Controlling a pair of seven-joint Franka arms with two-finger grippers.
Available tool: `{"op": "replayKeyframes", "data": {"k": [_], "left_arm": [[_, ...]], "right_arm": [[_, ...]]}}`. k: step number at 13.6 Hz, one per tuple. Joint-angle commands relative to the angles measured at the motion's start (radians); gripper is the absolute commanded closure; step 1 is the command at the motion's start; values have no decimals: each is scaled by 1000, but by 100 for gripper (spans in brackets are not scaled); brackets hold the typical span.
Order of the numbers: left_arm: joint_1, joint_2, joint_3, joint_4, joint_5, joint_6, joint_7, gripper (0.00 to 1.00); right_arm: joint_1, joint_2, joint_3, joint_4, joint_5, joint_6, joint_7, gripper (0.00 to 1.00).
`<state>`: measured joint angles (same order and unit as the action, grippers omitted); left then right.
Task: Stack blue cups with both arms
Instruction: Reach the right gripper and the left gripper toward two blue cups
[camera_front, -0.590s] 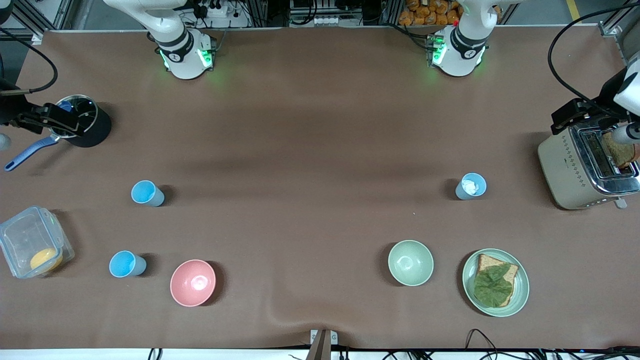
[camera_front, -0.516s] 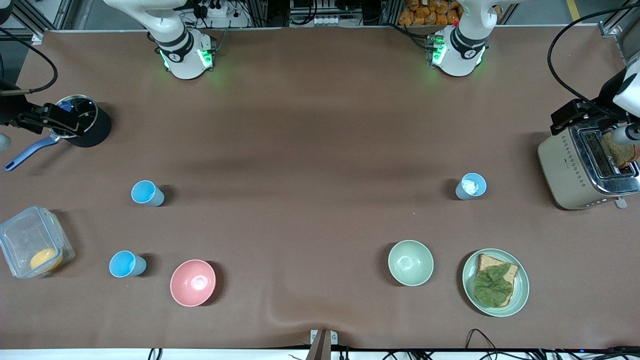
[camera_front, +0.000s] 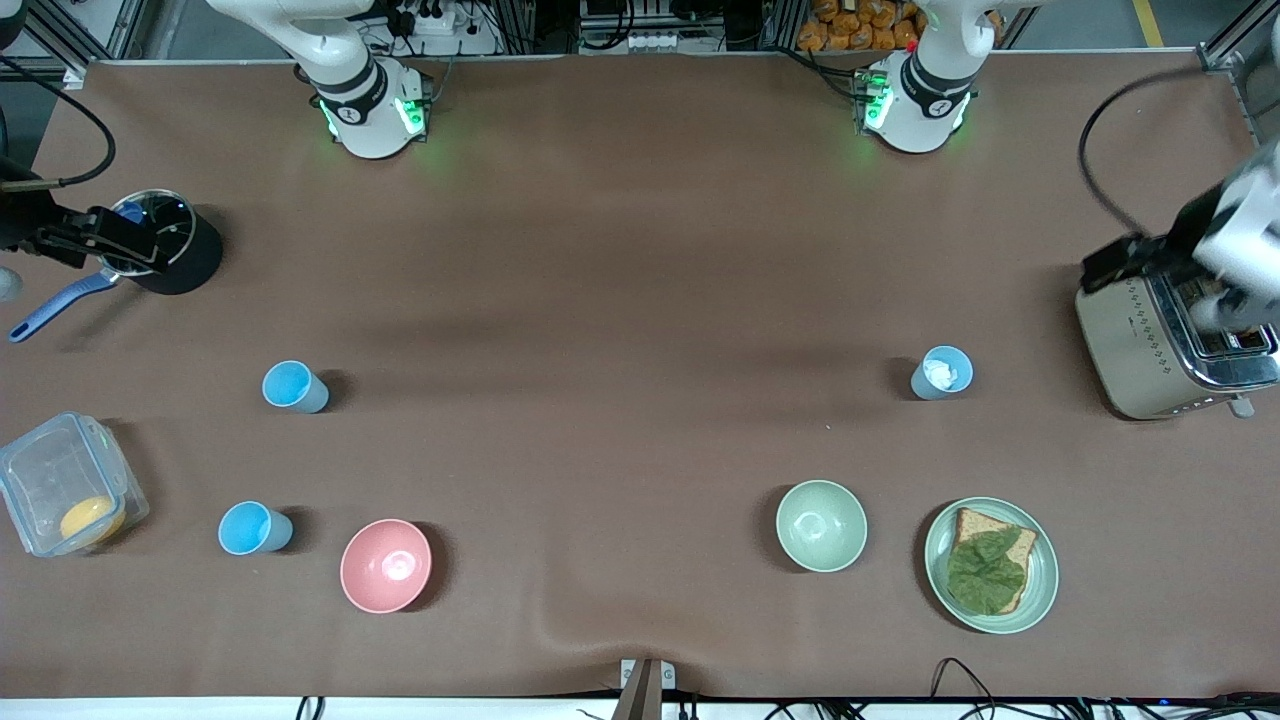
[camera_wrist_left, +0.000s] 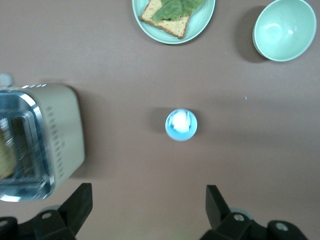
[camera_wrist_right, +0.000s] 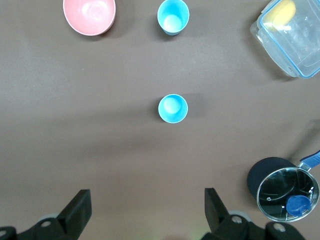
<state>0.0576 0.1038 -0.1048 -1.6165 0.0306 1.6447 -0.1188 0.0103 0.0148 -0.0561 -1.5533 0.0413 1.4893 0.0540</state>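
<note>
Nearest the front camera, toward the right arm's end, one blue cup (camera_front: 254, 528) stands upright beside the pink bowl (camera_front: 386, 565), with a second blue cup (camera_front: 293, 387) upright farther from the camera. The paler cup (camera_front: 941, 372) stands upright toward the left arm's end, near the toaster (camera_front: 1170, 345). The right gripper (camera_wrist_right: 147, 212) hangs over bare table with fingers spread wide and empty; the left gripper (camera_wrist_left: 149, 210) hangs over table beside the toaster, likewise spread and empty.
</note>
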Motion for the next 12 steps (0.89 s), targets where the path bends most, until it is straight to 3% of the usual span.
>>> {"op": "replayKeyframes", "data": {"k": [1, 4, 8, 12], "left_arm": [[10, 31, 1, -182, -31, 224, 25, 0], [7, 36, 1, -406, -32, 481, 24, 0], [8, 129, -1, -476, -31, 608, 25, 0], [5, 134, -6, -594, -29, 756, 25, 0]], "right_arm": [[5, -7, -5, -13, 5, 12, 18, 0], [-16, 89, -7, -13, 8, 34, 13, 0], [-39, 247, -7, -30, 11, 118, -2, 0], [-73, 300, -8, -161, 11, 304, -105, 0]]}}
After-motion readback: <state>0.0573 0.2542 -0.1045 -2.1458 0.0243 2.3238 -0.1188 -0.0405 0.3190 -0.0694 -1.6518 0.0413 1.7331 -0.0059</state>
